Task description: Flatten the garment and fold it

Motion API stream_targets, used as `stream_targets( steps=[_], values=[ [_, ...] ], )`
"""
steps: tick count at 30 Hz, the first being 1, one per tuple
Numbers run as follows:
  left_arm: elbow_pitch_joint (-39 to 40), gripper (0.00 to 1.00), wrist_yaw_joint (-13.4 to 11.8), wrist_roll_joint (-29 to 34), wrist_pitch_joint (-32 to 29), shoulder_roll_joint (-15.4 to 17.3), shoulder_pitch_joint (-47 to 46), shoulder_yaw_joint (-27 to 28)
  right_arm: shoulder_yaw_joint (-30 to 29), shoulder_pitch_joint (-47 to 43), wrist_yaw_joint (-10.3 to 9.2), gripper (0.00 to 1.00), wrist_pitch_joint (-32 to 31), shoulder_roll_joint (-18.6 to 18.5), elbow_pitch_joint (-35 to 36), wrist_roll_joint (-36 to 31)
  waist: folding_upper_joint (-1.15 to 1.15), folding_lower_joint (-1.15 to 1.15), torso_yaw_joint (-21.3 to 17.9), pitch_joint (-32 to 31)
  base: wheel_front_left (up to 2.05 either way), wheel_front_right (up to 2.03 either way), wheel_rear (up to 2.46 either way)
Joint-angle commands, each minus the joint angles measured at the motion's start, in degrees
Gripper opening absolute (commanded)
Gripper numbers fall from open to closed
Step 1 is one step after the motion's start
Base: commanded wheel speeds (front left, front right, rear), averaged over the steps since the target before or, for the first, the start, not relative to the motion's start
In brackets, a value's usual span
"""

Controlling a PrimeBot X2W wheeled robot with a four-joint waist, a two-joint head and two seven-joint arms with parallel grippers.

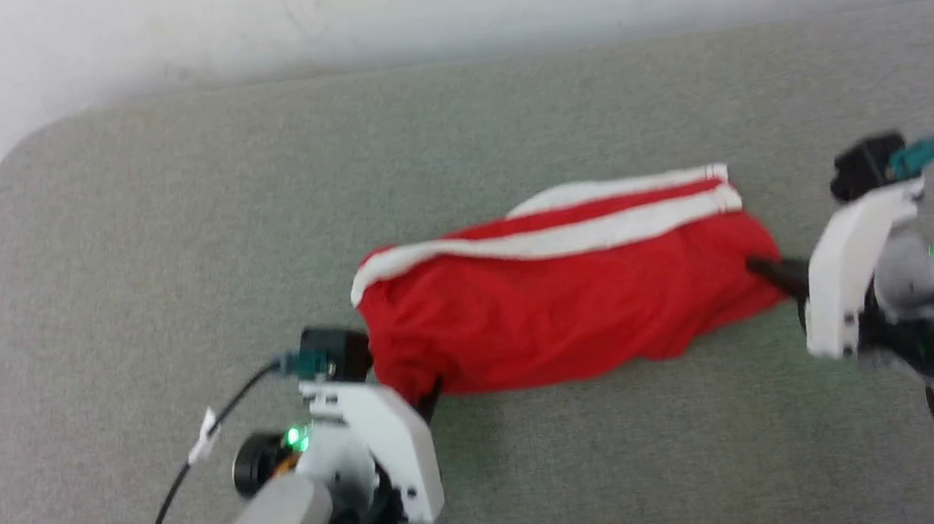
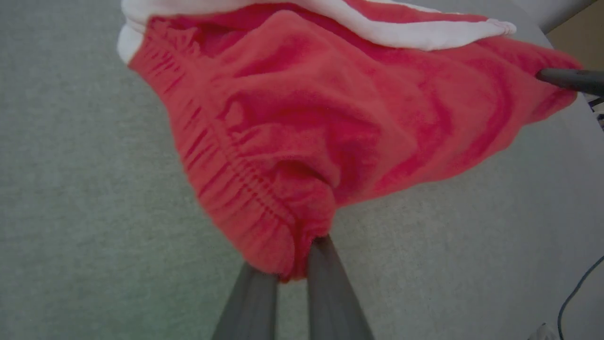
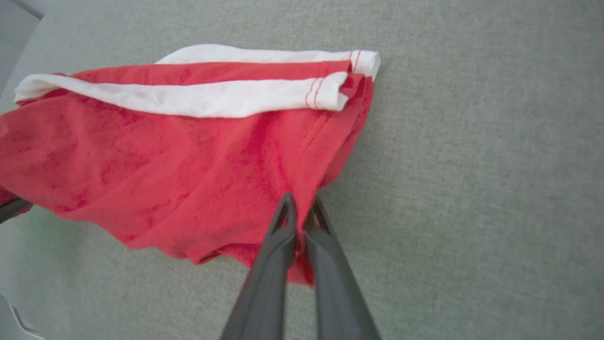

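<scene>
Because the garment [image 1: 568, 303] is thin, soft cloth, it should be light and limp. It will likely sag and bunch wherever it is unsupported, and slide easily over the worktop [image 1: 166, 243]. The best holds are probably the firmer seamed edges, meaning the gathered waistband [image 2: 226, 179] and the leg hems, since a pinch of the loose middle would only pull up a fold.

It lies rumpled near the middle of the worktop, a little toward the right edge. Its long axis runs left to right, roughly parallel to the back edge. The waistband faces the left edge and the leg end faces the right. The white stripes [image 1: 570, 237] run along the side nearer the back edge.

The left gripper [image 1: 429, 394] is clamped on the front corner of the waistband, with red cloth pinched between its fingers. The right gripper [image 1: 762, 268] is clamped on the cloth at the opposite end, with fabric caught between its tips. With both ends held, pulling them apart along the long axis looks like the way to flatten it.
</scene>
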State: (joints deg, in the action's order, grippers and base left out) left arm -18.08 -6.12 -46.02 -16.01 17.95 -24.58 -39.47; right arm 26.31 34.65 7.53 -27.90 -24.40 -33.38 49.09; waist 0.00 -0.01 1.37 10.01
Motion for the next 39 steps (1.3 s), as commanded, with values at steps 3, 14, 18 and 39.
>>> stream_targets(
  steps=[3, 14, 18, 39],
  values=[
    [2.3, 0.00, -1.7, -1.0, 1.6, 1.4, 5.3, 0.9, 0.1, -7.2, -0.04, 0.00, 1.7, -1.3, 4.6, 0.2, 0.00, 0.01, -3.4, -4.3, 0.00, 0.00, 0.00],
    [8.3, 0.24, -4.8, -2.9, 1.3, 4.2, 13.2, 1.5, -9.0, -26.1, -0.04, 0.45, 5.1, 2.5, 14.0, -3.6, 0.00, 0.01, -6.3, -4.7, 0.00, 0.00, 0.00],
    [9.0, 1.00, -6.3, -4.7, 0.8, 4.1, 16.0, 2.2, -12.1, -28.3, -0.04, 1.00, 8.6, 4.6, 15.9, -8.5, 0.00, 0.01, -7.1, -5.2, 0.00, 0.00, 0.00],
    [16.8, 1.00, -12.7, 8.2, 30.7, 2.0, 19.8, 14.5, -25.1, -26.0, -0.04, 1.00, 0.9, 8.1, 15.1, -18.0, 0.00, 0.01, 0.2, -6.8, 0.00, 0.00, 0.00]
  ],
)
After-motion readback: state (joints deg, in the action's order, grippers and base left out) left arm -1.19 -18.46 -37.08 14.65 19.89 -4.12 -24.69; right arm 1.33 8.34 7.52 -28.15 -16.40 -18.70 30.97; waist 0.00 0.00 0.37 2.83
